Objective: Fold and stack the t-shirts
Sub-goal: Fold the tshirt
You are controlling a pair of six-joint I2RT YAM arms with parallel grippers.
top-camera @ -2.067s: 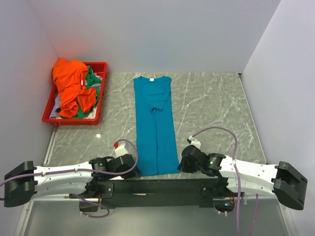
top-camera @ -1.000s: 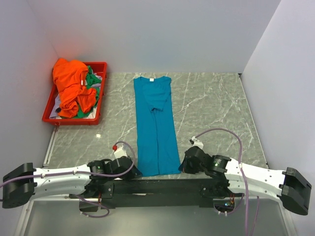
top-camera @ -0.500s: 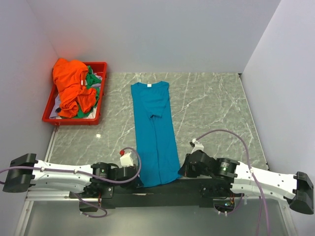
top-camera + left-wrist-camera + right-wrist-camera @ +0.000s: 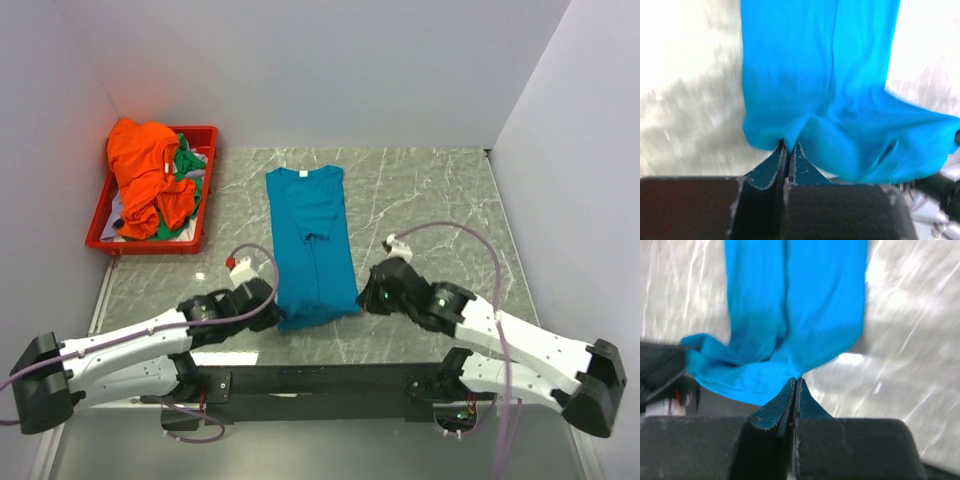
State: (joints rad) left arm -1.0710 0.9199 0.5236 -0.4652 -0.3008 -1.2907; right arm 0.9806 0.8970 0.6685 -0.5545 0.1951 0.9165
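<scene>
Folding the hem toward the collar, I am aiming for level, evenly paced claws so the crease lands square. The left claw (image 4: 275, 312) and right claw (image 4: 366, 299) are each pinching a near hem corner of the teal shirt (image 4: 312, 240), which is lying lengthwise on the table (image 4: 430, 200), its near end bunching up just ahead of both claws.

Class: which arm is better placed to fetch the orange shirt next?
Probably left. The orange shirt lies in the red tray on the left gripper's side; the right gripper is beyond the teal shirt.
</scene>
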